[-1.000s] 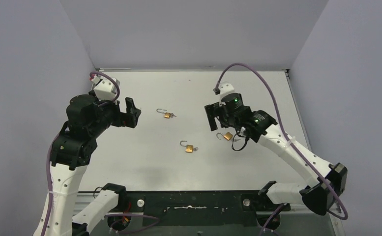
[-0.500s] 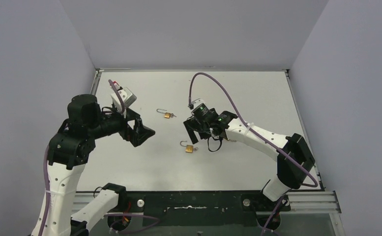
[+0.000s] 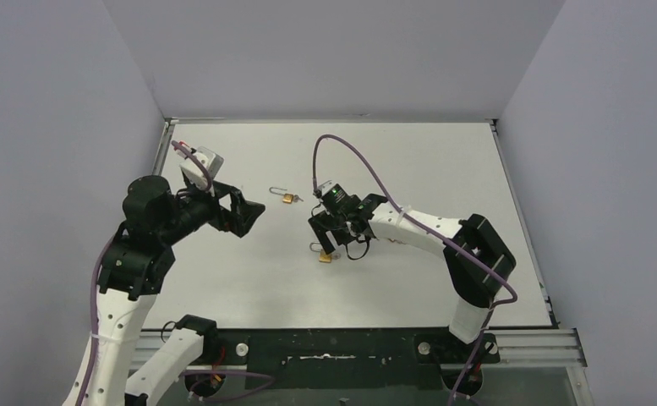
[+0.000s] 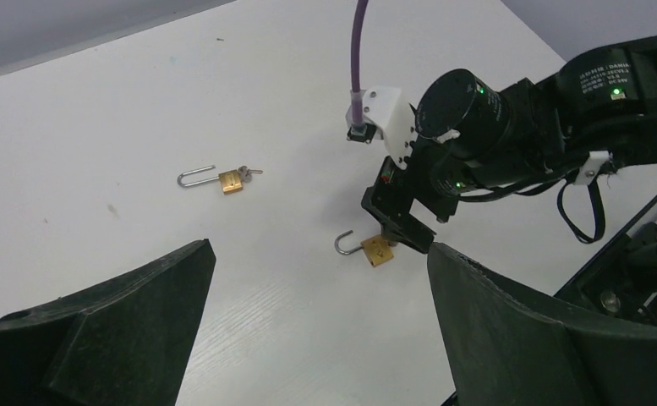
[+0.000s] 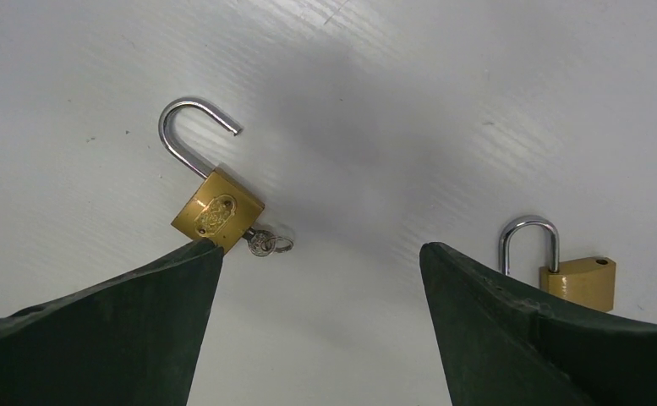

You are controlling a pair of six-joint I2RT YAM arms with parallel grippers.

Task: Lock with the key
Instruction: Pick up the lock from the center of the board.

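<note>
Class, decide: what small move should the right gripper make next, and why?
Probably slide the right gripper sideways toward the open padlock until its body sits between the open jaws: it lies at one fingertip, off centre, key inserted.

Brass-coloured metal with a soft sheen on the padlock bodies (image 5: 216,216); bright, polished metal on the shackles (image 5: 188,127) and the small key (image 5: 265,244). Matt white with a faint grain on the bench (image 5: 392,101). Dull black plastic on the jaws.

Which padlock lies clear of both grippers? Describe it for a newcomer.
On the white table, look between the left gripper and the right gripper, a little farther back. A brass padlock lies there alone, shackle open, a key at its body; the other two padlocks lie under the right gripper and arm.
</note>
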